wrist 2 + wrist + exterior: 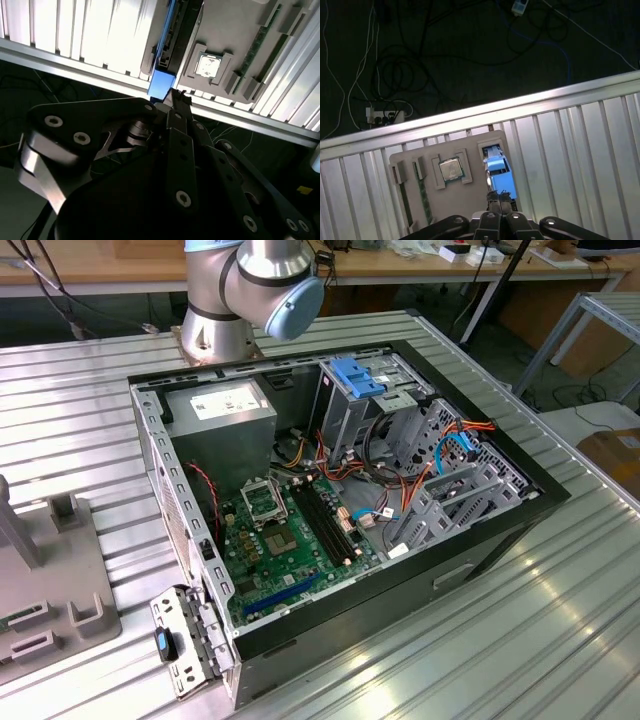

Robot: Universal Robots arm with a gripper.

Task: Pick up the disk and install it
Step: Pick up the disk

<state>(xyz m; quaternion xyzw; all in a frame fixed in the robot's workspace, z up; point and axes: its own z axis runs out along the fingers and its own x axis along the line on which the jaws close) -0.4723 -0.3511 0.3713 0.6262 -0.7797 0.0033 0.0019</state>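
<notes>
First wrist view: disk [497, 172] (blue-railed) in holder [470, 199]

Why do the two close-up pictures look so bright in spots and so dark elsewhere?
Second wrist view: light glares off the ribbed metal table, leaving the gripper dark against it. First wrist view: the floor beyond the table lies in shadow. Exterior view: evenly lit, soft reflections on the table.

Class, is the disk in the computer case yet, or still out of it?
Out. In both wrist views the disk stands on edge in a slot of the grey holder, with the gripper at it.
</notes>
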